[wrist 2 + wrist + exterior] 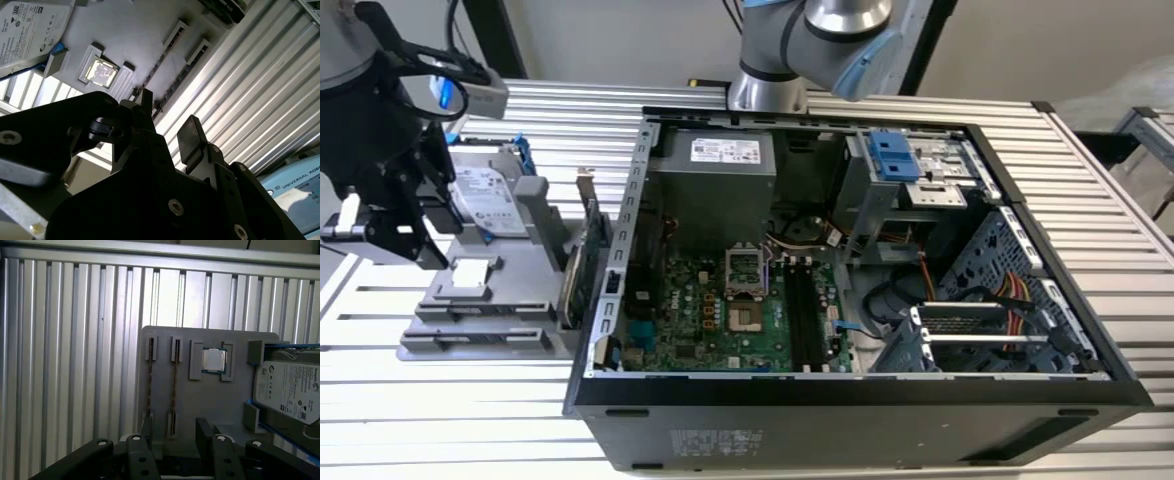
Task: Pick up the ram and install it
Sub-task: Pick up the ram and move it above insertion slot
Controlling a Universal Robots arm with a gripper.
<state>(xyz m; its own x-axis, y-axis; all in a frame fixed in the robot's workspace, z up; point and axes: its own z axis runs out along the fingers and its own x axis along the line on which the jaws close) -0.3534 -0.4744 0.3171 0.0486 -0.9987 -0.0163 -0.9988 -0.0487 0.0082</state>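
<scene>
Two ram sticks stand on edge in the slots of a grey holder (210, 405); one ram (174, 382) lies in line with the gap between my fingers and the other ram (150, 377) runs beside it. In the second wrist view the ram (175, 80) is a thin dark line on the holder. My gripper (176, 437) hovers above the holder, open, with nothing between its fingers (204, 432). The exterior view puts my gripper (390, 250) at the left, over the holder's (494, 325) outer side and away from the open computer case (854, 400).
On the holder also sit a square processor chip (214, 360) and a silver hard drive (289, 392) in a blue frame. A green expansion card (574, 280) stands between holder and case. Inside the case, the motherboard's memory slots (803, 320) run across the case's long side. A second arm's base (781, 60) stands behind the case.
</scene>
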